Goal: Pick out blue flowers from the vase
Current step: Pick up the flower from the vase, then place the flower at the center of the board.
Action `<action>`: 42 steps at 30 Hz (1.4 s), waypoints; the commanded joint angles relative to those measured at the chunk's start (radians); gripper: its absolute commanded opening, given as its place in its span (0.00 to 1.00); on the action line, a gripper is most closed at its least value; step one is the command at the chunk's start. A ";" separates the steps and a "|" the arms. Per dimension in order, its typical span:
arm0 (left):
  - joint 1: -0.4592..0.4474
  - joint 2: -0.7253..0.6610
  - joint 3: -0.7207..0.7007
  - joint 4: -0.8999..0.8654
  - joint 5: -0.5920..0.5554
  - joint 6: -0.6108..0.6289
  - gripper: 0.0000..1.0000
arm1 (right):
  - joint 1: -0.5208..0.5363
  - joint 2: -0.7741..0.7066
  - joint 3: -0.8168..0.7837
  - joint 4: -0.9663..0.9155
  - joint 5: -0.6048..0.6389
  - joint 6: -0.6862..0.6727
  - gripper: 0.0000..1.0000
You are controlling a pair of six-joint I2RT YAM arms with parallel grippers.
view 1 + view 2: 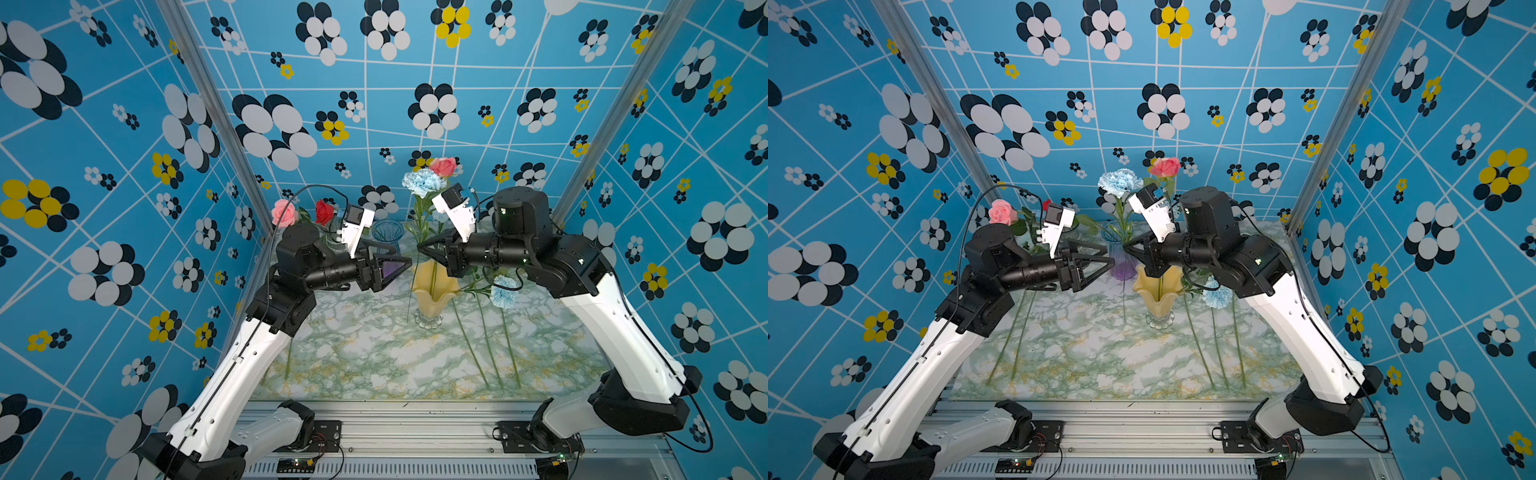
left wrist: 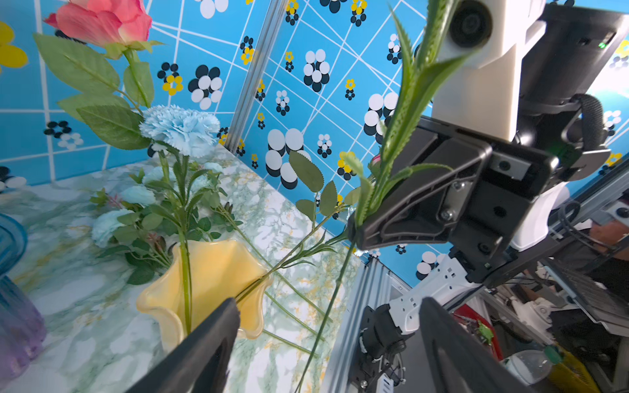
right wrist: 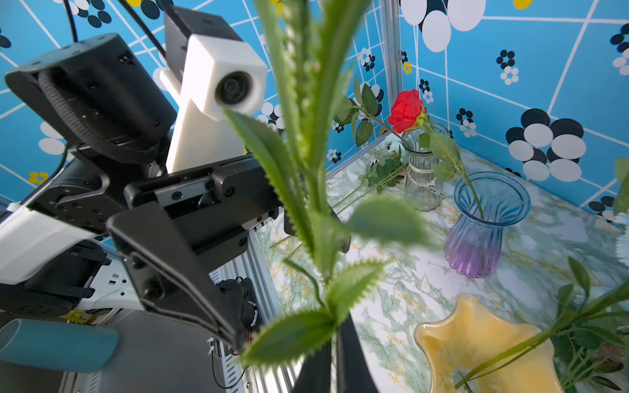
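My right gripper [image 1: 422,248] [image 3: 335,354] is shut on the leafy stem [image 2: 391,153] of a blue flower. Its pale blue bloom [image 1: 424,182] [image 1: 1120,182] stands high above the yellow vase [image 1: 434,291] [image 2: 211,272]. The stem's lower end [image 2: 320,340] hangs free beside the vase, between the open fingers of my left gripper [image 1: 399,257] [image 2: 330,340], which touch nothing. Another blue flower [image 2: 180,129] has its stem in the vase, next to a pink rose [image 2: 102,20]. A blue bloom [image 1: 503,291] leans out to the vase's right.
Several pale blue flowers [image 2: 136,195] and long green stems [image 1: 486,353] lie on the marble table to the right. At the back left, a blue-purple vase [image 3: 483,224] holds a red rose [image 3: 406,110] beside a clear glass vase [image 3: 422,170]. A pink rose [image 1: 284,212] shows behind my left arm.
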 commanded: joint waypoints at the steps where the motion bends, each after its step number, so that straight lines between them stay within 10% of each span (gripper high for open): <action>1: -0.003 0.016 0.013 0.022 0.068 -0.015 0.77 | -0.005 -0.018 -0.027 0.051 -0.074 0.032 0.00; 29: -0.089 0.003 0.025 -0.170 -0.101 0.133 0.20 | 0.006 -0.023 -0.106 0.101 -0.099 0.079 0.00; 42: -0.090 -0.006 0.008 -0.149 -0.120 0.117 0.14 | 0.022 -0.034 -0.147 0.103 -0.078 0.071 0.00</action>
